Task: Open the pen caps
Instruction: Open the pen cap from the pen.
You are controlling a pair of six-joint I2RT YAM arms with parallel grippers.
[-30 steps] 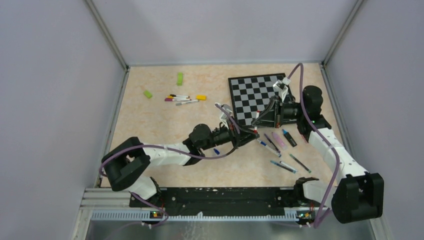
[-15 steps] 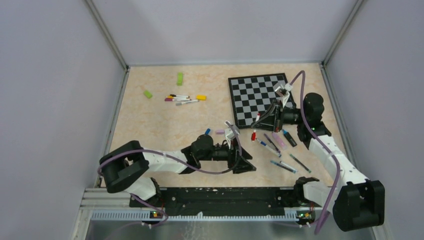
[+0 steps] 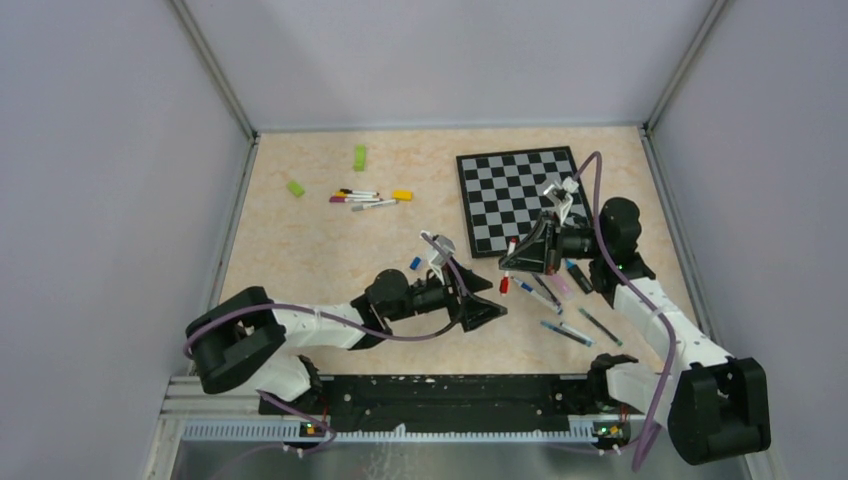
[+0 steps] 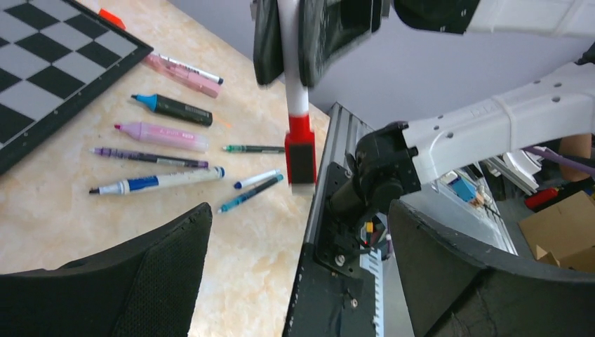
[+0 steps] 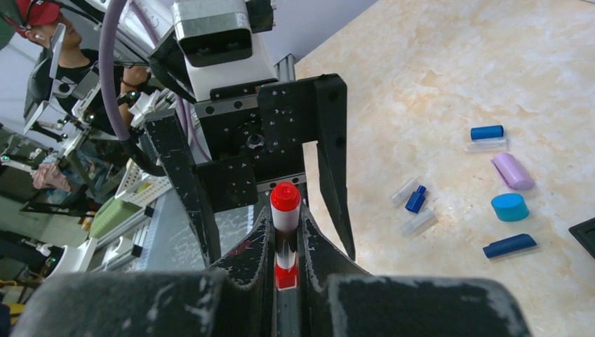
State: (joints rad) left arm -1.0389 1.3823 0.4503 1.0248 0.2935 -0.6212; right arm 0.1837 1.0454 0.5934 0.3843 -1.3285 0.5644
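We see a white pen (image 5: pixel 285 223) with its red cap (image 5: pixel 285 196) on, clamped in the closed right gripper (image 5: pixel 286 235) above the near edge of the chessboard (image 3: pixel 512 190). The cap points at the left gripper (image 4: pixel 298 210), which is well above the table (image 3: pixel 320 250), fingers spread wide, holding nothing. Loose caps (image 5: pixel 509 207) and other pens (image 4: pixel 151 158) lie around.

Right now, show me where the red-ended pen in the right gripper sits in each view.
Top external: the red-ended pen lies centre-right, just nearer than the chessboard.
Left wrist: top middle, hanging down with its red end lowest.
Right wrist: lower middle, its round red end pointing up.
Shared landmark: the right gripper, shut on the pen in all three.
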